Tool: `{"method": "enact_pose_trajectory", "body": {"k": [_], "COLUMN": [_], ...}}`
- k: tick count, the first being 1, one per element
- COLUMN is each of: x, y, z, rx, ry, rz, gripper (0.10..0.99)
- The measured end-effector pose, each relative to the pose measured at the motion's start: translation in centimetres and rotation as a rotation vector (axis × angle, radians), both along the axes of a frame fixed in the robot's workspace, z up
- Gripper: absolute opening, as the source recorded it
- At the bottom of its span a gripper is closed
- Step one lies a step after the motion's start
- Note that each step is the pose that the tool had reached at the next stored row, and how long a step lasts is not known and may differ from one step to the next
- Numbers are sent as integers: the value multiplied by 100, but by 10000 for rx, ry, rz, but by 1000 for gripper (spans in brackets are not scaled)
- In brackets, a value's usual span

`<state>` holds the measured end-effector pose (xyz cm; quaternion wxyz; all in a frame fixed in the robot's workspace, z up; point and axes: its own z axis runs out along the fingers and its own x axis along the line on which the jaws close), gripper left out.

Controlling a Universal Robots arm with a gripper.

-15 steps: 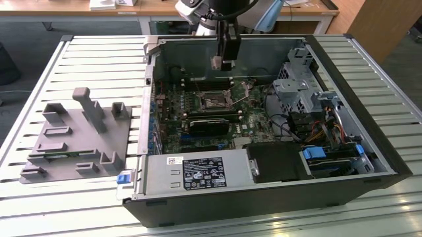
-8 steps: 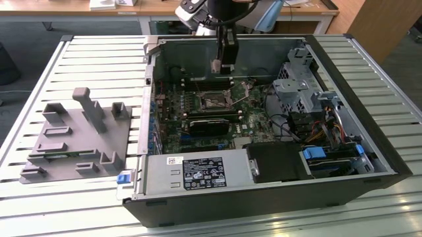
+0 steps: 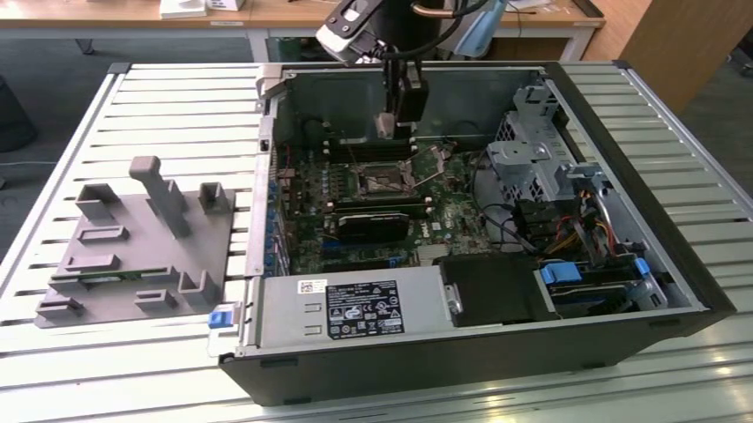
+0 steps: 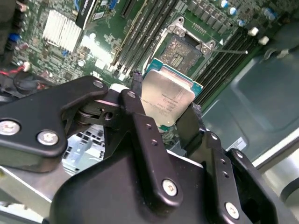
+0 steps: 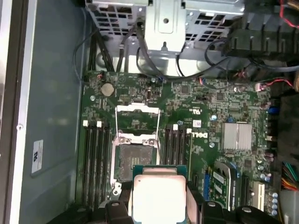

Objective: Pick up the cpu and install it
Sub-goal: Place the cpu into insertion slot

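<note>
The cpu (image 4: 167, 100) is a flat square chip with a shiny metal top and a green rim. My gripper (image 4: 166, 99) is shut on it, one black finger (image 4: 136, 88) on each side. In the exterior view the gripper (image 3: 397, 123) hangs inside the open computer case, above the black motherboard socket (image 3: 379, 181). In the first wrist view the cpu (image 5: 159, 196) hovers just beside the open socket (image 5: 135, 161), whose metal frame (image 5: 137, 122) is flipped back. The second wrist view also has the bare socket (image 4: 184, 49) beyond the chip.
Memory slots (image 5: 96, 158) flank the socket. A silver heatsink (image 5: 237, 136) and a black card (image 3: 370, 225) sit on the board. A drive cage (image 3: 541, 150), cables and the power supply (image 3: 353, 308) crowd the case. A grey fixture plate (image 3: 130, 247) lies at the exterior view's left.
</note>
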<state>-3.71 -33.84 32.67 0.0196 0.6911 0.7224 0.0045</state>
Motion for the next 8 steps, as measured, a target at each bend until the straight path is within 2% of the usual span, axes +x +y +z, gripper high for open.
{"method": "enact_pose_trajectory", "body": {"k": [5,8], "x": [0,0], "y": [86,109], "z": [-56,-102], "rx": [-97,-107], "ry": [-1,-1], "rz": [49,50], "gripper": [541,541]}}
